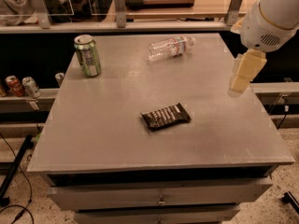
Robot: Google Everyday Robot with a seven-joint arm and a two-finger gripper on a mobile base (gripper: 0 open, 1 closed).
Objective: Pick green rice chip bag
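No green bag shows in the camera view. A dark, flat snack packet (166,117) lies in the middle of the grey table (103,134). My gripper (238,83) hangs from the white arm (273,17) above the table's right side. It is to the right of the dark packet, a little farther back, and well apart from it. It holds nothing that I can see.
A green drink can (88,56) stands upright at the table's back left. A clear plastic bottle (170,46) lies on its side at the back middle. Several cans (22,85) stand on a low shelf at the left. A rail with posts runs behind the table.
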